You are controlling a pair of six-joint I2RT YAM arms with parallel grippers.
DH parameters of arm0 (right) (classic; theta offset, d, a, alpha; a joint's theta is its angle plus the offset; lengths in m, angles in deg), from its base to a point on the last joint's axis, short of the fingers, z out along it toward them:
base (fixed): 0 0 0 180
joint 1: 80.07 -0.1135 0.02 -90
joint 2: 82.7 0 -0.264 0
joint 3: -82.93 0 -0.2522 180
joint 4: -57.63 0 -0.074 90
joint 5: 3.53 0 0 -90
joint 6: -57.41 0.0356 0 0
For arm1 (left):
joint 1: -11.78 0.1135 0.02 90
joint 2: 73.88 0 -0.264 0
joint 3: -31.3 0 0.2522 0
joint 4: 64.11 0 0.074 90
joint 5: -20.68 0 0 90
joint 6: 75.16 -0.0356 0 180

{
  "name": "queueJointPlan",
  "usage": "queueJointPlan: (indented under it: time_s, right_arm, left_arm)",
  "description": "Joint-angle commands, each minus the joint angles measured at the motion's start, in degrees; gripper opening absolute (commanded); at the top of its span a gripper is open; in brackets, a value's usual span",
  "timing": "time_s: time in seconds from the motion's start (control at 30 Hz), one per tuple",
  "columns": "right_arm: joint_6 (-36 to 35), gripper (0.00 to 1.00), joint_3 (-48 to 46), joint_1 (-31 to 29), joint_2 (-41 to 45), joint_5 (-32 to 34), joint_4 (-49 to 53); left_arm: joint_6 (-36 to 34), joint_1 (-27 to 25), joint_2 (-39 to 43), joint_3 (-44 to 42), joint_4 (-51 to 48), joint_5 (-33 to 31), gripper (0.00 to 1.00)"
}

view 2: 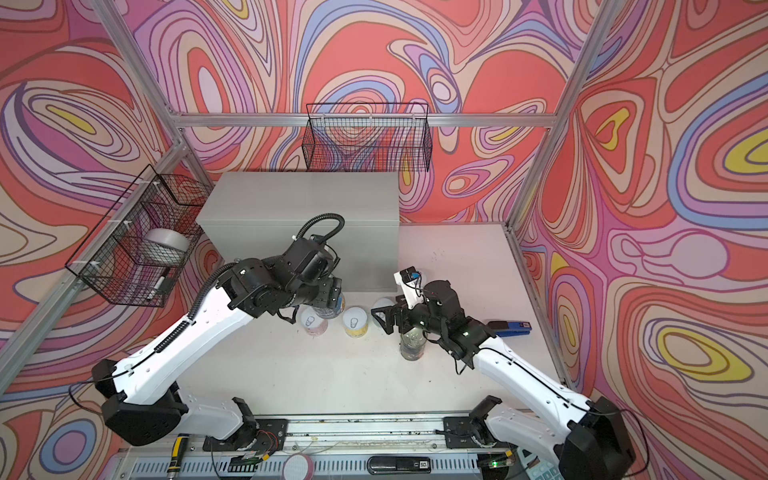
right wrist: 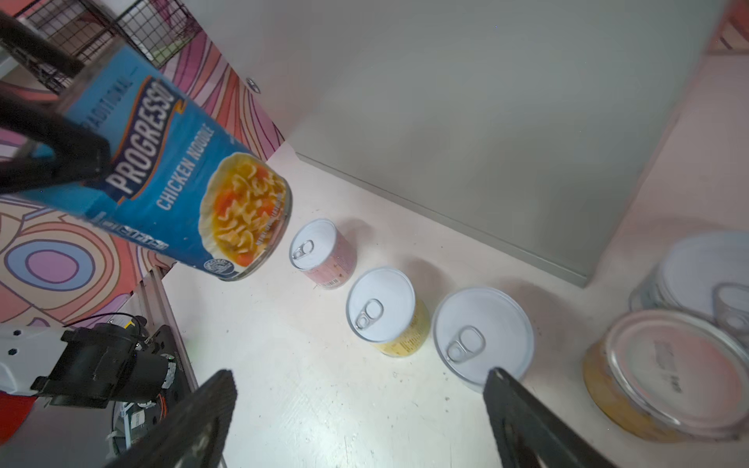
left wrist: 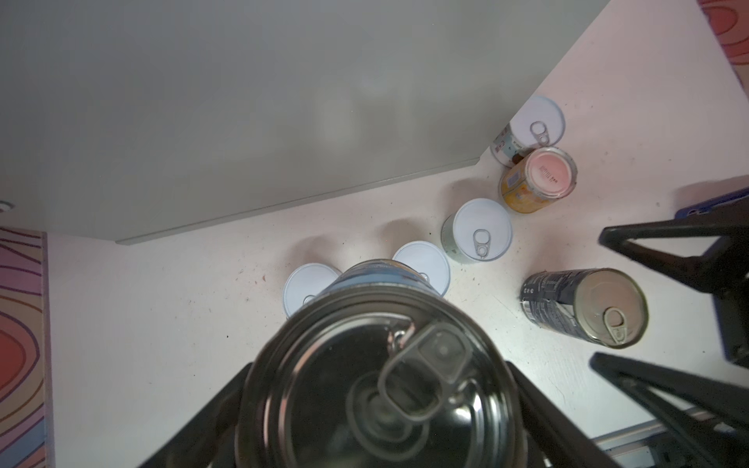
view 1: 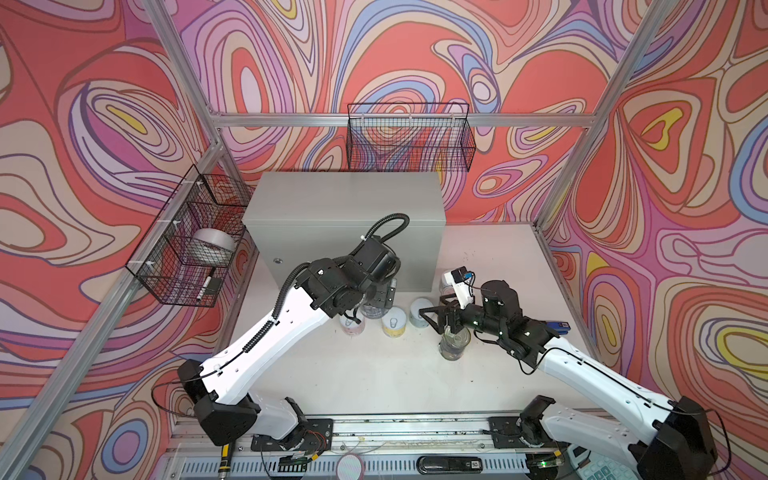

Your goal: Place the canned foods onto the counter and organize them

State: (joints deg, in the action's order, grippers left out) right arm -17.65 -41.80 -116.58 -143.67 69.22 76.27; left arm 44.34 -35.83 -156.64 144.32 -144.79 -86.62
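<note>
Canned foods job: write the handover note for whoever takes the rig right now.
Left gripper: shut on the tall blue soup can, lifted off the table in front of the counter.
Right gripper: open, empty, above the second tall can, which stands on the table.
Pink, yellow, pale-blue, orange and white cans stand on the table.
Done: no can shows on the counter top.
Left: all seven to place and organize.

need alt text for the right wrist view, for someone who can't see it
A tall blue-labelled chicken noodle soup can hangs tilted above the white tabletop, clamped by the left gripper. Below it, short pull-tab cans with pink, yellow and pale labels stand in a row before the grey metal cabinet.
</note>
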Motion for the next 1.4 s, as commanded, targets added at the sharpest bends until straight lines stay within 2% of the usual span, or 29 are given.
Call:
queueJointPlan:
  time_s: [0.0,0.13,0.3,0.5,0.73,0.9,1.0,1.2,1.37]
  right_arm:
    - [-3.08,0.98,0.54,-2.45,-1.11,2.81,-5.77]
    - [-1.50,0.99,-1.73,-3.33,-0.93,-0.34,-13.54]
    - [-3.75,0.99,-6.18,-6.29,1.35,5.27,-22.91]
    - [-6.85,0.99,-7.82,-7.62,0.60,9.49,-29.57]
    - [-10.58,0.98,-4.94,-12.00,-3.01,16.11,-31.10]
    - [-13.35,0.98,-3.56,-14.74,-6.18,20.60,-33.23]
    - [-13.21,0.98,-3.46,-15.08,-7.81,22.13,-35.18]
    - [-11.36,0.98,-4.01,-15.25,-11.04,27.49,-42.23]
    - [-12.17,0.98,-2.70,-16.40,-14.21,28.73,-44.08]
  left_arm:
    - [-1.85,0.27,-1.16,7.98,-2.20,0.17,0.43]
    - [-2.85,0.26,-4.06,14.57,-4.58,0.98,0.43]
    - [-3.22,0.30,-7.07,21.20,-6.19,3.73,0.41]
    - [-3.67,0.34,-9.76,25.68,-7.68,4.34,0.40]
    - [-2.00,1.38,-11.40,26.33,-7.15,4.50,0.38]
    - [-1.07,3.04,-12.46,26.40,-5.36,8.17,0.37]
    - [-0.76,3.66,-13.03,26.58,-4.72,10.34,0.36]
    - [-0.37,3.76,-13.31,27.43,-5.24,9.99,0.34]
    - [-0.22,3.85,-13.37,27.47,-5.24,10.59,0.34]
